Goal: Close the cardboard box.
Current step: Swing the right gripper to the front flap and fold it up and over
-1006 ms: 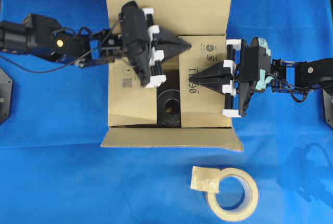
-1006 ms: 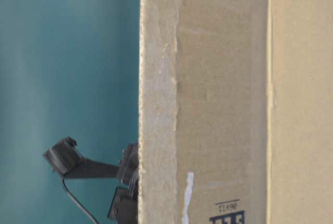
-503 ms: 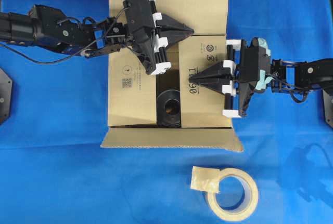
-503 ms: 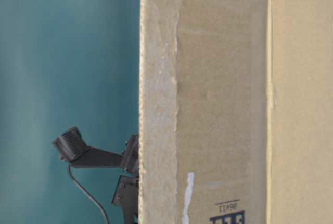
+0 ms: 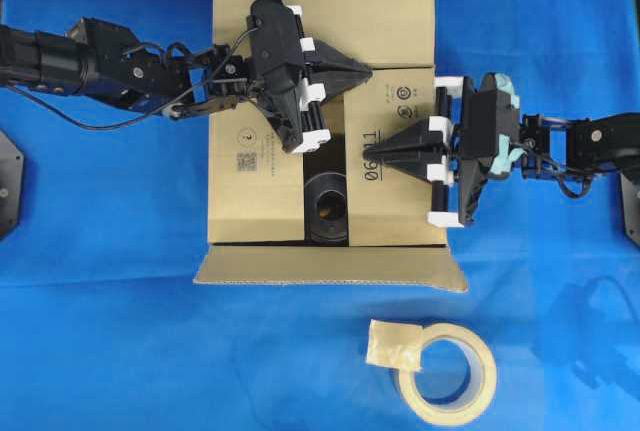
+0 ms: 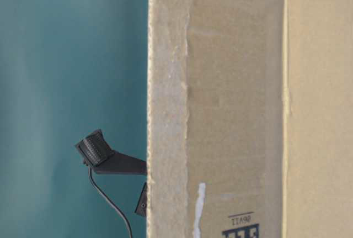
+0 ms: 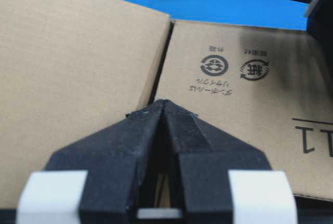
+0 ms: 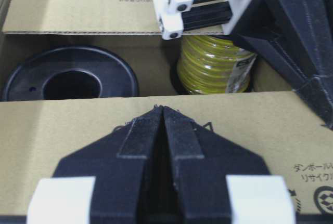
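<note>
Cardboard box (image 5: 270,166) sits mid-table toward the far edge — both side flaps down, far flap and near flap still splayed out. Left gripper (image 5: 366,72) closed & empty, pressing the far flap; right gripper (image 5: 368,150) slightly open, pinning its side flap

The cardboard box (image 5: 325,111) sits toward the far edge of the table (image 5: 100,331), midway between its left and right edges. My left end effector (image 5: 368,73) is over the box's far part, where the far flap meets the right flap. My right end effector (image 5: 366,153) lies on the right flap. Inside the box, in the gap between the left and right flaps, a spool (image 5: 326,209) sits nearer the near wall and a wire coil (image 8: 216,69) stands beside it. A tape roll (image 5: 447,373) lies near the table's near edge, right of the middle.
</note>
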Robot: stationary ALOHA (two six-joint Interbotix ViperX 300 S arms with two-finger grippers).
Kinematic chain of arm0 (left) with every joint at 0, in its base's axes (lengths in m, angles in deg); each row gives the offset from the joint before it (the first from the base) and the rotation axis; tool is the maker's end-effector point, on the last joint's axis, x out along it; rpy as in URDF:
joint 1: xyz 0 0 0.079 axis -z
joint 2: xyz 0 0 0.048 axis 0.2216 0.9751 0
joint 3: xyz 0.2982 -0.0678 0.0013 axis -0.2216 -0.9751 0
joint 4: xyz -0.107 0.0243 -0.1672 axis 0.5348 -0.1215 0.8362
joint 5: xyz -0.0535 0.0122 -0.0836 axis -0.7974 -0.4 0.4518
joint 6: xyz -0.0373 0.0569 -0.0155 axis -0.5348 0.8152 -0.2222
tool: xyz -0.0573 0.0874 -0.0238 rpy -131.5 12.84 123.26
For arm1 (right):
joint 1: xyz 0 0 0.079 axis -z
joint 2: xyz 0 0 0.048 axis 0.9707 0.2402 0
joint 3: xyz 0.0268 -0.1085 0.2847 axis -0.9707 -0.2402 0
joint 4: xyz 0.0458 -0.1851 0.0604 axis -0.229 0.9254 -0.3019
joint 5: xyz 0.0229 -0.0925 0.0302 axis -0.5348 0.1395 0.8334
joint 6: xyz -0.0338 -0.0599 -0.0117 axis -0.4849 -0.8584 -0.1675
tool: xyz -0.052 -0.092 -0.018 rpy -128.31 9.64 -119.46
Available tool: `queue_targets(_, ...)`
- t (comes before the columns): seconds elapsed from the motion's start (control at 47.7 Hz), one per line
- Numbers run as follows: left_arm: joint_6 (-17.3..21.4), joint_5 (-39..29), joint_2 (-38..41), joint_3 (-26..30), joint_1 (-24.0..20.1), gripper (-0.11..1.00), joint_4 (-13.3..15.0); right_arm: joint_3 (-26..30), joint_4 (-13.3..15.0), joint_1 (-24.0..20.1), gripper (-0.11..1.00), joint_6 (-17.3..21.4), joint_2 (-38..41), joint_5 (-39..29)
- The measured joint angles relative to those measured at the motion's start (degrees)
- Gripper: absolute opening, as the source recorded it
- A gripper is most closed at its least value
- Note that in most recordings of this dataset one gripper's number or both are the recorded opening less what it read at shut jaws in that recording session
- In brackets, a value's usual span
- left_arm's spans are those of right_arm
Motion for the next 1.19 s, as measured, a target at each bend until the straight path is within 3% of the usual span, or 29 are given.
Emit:
queue_targets(0.629, -0.09, 0.44, 0.00, 0.00, -0.44, 0.00, -0.26, 0.00, -0.18, -0.70, 0.00, 0.00, -1.05, -1.49)
queue_targets(0.901, 0.00, 0.44, 0.00, 0.09, -0.62, 0.00, -0.26, 0.09, -0.09, -3.08, 0.00, 0.00, -12.39, -9.49)
queue_targets(1.195, 0.00, 0.44, 0.00, 0.09, -0.62, 0.00, -0.26, 0.09, 0.18, -11.87, 0.00, -0.62, -25.22, -13.80)
